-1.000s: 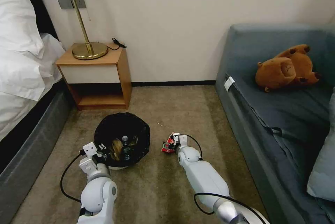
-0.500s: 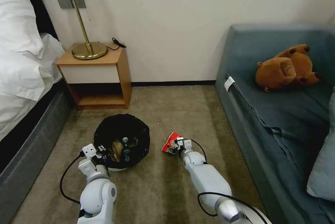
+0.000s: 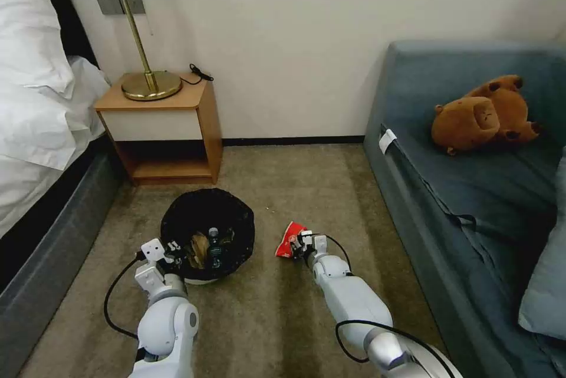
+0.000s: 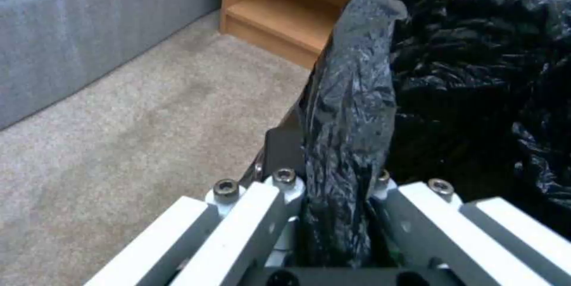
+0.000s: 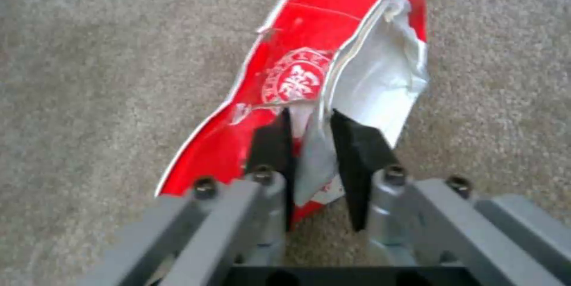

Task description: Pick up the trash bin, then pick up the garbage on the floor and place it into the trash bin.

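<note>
- Carpet (image 3: 277, 319): beige pile, lying under both grippers and beneath the bin and the wrapper.
- Trash bin (image 3: 207, 235): round, lined with a crinkly black bag (image 4: 357, 98); its near rim sits between the left fingers. A small clear bottle (image 3: 213, 248) and brown crumpled paper (image 3: 199, 248) lie inside, just beyond those fingers.
- Left gripper (image 3: 171, 251): clamped on the bin's near rim, with bag and rim wall pinched between the two fingers (image 4: 279, 143) (one outside the wall, one inside).
- Right gripper (image 3: 302, 242): low over the carpet, well apart from the bin. Its dark fingers (image 5: 357, 143) are nearly closed on the wrapper's folded edge.
- Red-white wrapper (image 5: 309, 80): crumpled, extending forward from between the right fingertips; whether its far end touches the carpet cannot be determined.
</note>
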`<state>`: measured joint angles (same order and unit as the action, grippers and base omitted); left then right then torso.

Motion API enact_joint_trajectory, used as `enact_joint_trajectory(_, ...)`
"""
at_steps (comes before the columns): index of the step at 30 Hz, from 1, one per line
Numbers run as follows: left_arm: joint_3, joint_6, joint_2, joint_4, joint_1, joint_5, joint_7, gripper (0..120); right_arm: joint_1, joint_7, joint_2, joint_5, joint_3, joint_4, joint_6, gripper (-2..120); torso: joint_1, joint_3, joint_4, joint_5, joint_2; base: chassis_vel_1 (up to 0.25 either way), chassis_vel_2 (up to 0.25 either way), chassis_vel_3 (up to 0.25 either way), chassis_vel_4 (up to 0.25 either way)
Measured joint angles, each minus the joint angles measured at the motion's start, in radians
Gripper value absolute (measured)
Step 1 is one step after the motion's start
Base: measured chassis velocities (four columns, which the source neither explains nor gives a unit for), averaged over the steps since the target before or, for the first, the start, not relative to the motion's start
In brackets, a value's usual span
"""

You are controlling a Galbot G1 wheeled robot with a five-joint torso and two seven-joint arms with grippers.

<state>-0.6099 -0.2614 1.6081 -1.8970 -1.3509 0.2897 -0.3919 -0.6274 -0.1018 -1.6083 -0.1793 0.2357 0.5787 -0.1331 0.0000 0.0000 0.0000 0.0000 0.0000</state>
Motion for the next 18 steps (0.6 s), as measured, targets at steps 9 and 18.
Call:
enact_joint_trajectory(9, -0.001, 0.0, 0.0, -0.001, -0.002, 0.003, 0.001, 4, -0.008, 0.001, 0.0, 0.016, 0.001, 0.022, 0.003, 0, 0.0, 0.0, 0.0, 0.0, 0.0, 0.0, 0.0, 0.0, 0.0)
enact_joint_trajectory(18, -0.002, 0.0, 0.0, 0.003, 0.0, 0.005, 0.001, 4, -0.021, 0.025, 0.0, 0.017, -0.002, 0.061, 0.011, 0, 0.0, 0.0, 0.0, 0.0, 0.0, 0.0, 0.0, 0.0, 0.0)
